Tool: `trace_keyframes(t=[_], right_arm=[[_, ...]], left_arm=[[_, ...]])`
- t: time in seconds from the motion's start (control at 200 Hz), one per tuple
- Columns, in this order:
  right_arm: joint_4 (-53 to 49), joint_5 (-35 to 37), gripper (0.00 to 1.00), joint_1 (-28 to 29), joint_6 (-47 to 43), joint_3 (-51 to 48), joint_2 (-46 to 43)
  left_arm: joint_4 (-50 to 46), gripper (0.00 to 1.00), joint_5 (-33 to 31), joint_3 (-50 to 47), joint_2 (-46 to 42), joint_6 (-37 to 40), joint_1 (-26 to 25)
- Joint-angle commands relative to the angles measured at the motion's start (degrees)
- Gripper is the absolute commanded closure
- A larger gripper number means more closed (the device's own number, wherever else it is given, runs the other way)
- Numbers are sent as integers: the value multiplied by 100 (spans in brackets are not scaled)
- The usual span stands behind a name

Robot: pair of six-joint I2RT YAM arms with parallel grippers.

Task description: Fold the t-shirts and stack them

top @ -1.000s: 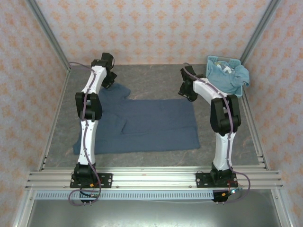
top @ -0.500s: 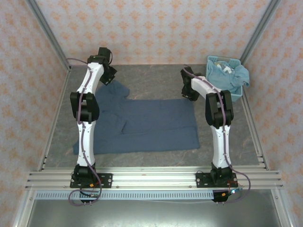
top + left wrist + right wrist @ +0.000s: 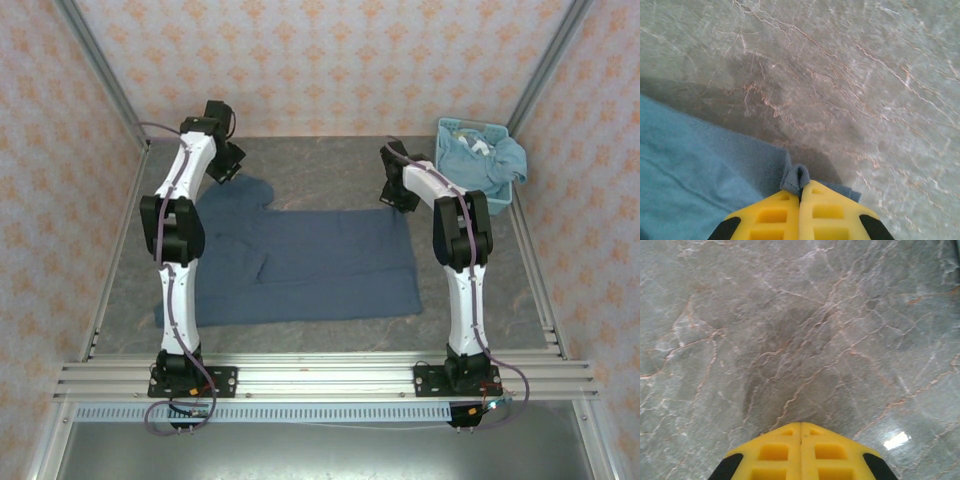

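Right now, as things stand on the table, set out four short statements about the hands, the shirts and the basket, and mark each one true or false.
1. The left hand pinches an edge of the dark shirt. True.
2. The right hand is wide open. False: its fingers are pressed together above bare table, with no cloth seen between them.
3. The basket stands at the far right corner with lighter blue shirts heaped in it. True.
4. The dark shirt is folded into a small neat square. False: it lies spread out on the table between the two arms.
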Motion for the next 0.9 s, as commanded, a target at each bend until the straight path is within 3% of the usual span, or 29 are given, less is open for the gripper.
trace_keyframes(t=[0.0,0.49,0.896], right_arm=[[-229,353,100,-29,-116,-181,-387],[-28,87,100,-25,-39,-1208,-1553],[48,-12,100,93,248,-2420,-2707]], left_arm=[[-301,100,-209,-412,-620,221,-41],[-32,100,-118,-2984,-2845,267,-37],[-401,100,-293,-5055,-4947,382,1]])
